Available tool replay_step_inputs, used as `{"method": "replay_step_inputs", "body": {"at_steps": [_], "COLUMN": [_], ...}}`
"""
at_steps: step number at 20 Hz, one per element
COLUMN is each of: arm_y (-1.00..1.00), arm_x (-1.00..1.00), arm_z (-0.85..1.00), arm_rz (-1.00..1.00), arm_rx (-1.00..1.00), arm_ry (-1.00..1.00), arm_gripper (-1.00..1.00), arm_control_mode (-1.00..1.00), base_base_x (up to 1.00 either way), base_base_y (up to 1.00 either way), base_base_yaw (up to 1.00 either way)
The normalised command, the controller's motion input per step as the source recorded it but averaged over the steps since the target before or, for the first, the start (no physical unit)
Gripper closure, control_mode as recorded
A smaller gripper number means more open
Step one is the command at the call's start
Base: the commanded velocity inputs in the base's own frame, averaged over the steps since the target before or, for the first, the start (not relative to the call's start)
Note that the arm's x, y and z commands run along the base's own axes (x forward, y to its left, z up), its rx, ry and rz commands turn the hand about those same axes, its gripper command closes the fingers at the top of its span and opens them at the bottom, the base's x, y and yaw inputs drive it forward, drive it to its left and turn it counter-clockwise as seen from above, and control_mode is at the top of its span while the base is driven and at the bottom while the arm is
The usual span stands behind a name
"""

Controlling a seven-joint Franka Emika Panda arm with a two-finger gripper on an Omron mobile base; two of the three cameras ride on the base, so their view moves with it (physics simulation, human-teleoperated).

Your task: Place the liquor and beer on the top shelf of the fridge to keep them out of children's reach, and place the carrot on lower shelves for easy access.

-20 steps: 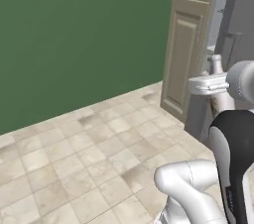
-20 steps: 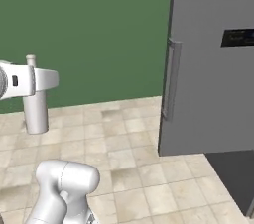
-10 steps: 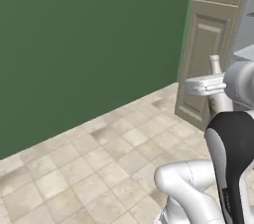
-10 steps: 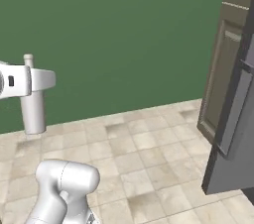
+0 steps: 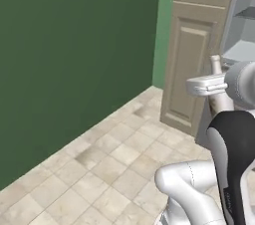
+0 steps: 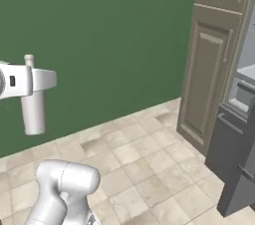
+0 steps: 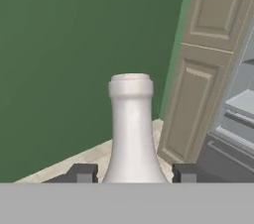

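Observation:
My gripper (image 7: 133,173) is shut on the liquor (image 7: 131,134), a pale grey-white bottle held upright, with one dark finger on each side of its shoulders. In the right base view the liquor (image 6: 34,114) hangs below the gripper (image 6: 37,80) at the far left, well above the floor. In the left base view the liquor (image 5: 216,65) stands up behind the gripper (image 5: 206,85) at the right. The open fridge (image 5: 240,45) shows at the right edge, with a dark shelf (image 5: 247,13) over a paler lower shelf (image 7: 243,101). The beer and the carrot are out of view.
A tall beige panelled cabinet (image 6: 209,69) stands just left of the fridge (image 6: 239,134). A dark green wall (image 5: 74,59) runs along the left. Pale tiled floor (image 6: 144,154) lies open between me and the cabinet.
The whole picture has shifted, so the base has driven and turned; the cabinet and the open fridge interior have come into sight. The liquor stays in the gripper as before.

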Motion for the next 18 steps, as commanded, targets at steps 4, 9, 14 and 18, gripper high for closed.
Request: {"method": "replay_step_inputs", "body": {"at_steps": [4,9,14,18], "arm_y": [0.0,0.0,0.0,0.0], "arm_x": [0.0,0.0,0.0,0.0], "arm_z": [0.0,0.0,0.0,0.0], "arm_rz": [0.0,0.0,0.0,0.0], "arm_rx": [0.0,0.0,0.0,0.0], "arm_ry": [0.0,0.0,0.0,0.0], "arm_gripper": [1.0,1.0,1.0,1.0], "arm_control_mode": [1.0,1.0,1.0,1.0], "base_base_x": [0.69,0.65,0.64,0.6], "base_base_y": [0.01,0.0,0.0,0.0], "base_base_yaw": [-0.47,-0.49,-0.5,-0.5]}}
